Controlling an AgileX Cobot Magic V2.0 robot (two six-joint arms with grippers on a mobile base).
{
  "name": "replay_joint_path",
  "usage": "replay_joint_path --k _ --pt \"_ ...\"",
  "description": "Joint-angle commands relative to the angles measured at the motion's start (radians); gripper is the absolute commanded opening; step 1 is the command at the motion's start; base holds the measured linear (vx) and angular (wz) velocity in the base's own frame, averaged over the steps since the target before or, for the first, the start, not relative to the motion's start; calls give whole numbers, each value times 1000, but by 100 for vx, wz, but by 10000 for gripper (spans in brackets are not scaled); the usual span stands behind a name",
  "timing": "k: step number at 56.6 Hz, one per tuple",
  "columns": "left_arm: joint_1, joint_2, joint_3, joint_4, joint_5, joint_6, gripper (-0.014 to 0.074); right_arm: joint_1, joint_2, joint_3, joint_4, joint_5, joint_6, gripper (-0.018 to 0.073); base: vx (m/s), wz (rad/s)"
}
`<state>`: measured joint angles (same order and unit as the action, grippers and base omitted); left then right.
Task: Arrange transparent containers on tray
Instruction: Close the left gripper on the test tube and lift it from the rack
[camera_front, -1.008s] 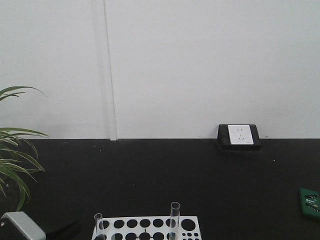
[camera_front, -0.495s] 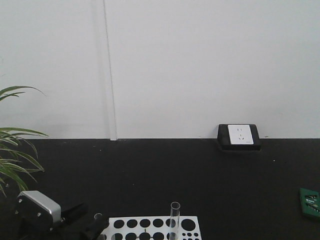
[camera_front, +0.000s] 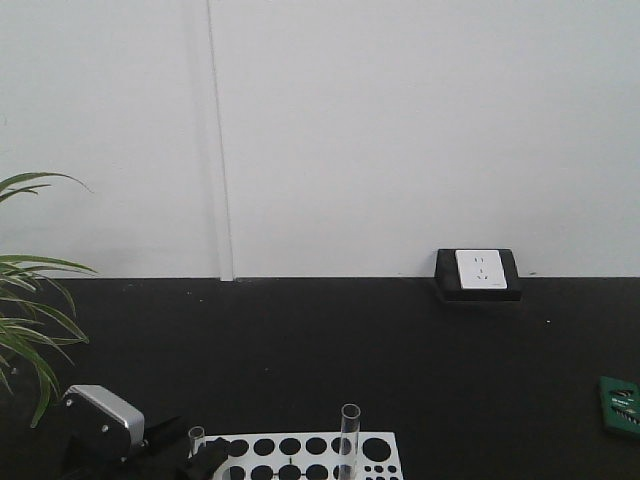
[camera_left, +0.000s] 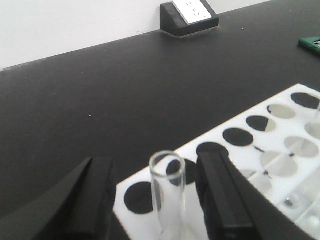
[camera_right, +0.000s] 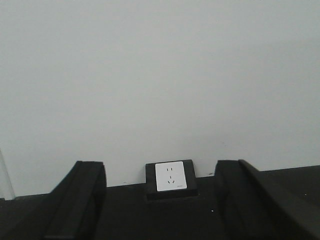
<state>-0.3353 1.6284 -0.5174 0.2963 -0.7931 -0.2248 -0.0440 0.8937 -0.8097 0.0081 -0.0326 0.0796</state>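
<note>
Our left gripper sits low over the rack's corner, jaws apart on either side of a test tube. A gap shows on each side, so it grips nothing. The tube stands upright in the white rack. The wrist view looks almost level across the holes.

In the front view the left arm comes in from the left, its silver housing above the black fingers. Only this view shows a second, taller tube, upright farther right in the rack. It also shows a plant at the left edge and a green object at the right.

Our right gripper is wide open and holds nothing, pointing level at the wall.

Beyond the rack the black table runs back to the wall, where a socket sits.
</note>
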Motion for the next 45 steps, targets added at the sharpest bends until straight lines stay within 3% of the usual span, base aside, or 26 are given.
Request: replay_joint_path --k 1,14,33,45 --pt "-7 -17 -42 -9 -77 -28 470 -2 -4 -32 -8 -91 -4 504 0 0" --pt "-7 14 -48 -8 -76 -49 419 -2 -4 -32 -8 -91 -4 504 0 0" --pt "-7 14 -48 -7 -94 -48 -6 -2 -4 -32 -8 -91 -18 504 0 0" --pt "-7 -12 -48 -7 -160 -48 -6 -2 -4 -32 -8 -91 -18 504 0 0"
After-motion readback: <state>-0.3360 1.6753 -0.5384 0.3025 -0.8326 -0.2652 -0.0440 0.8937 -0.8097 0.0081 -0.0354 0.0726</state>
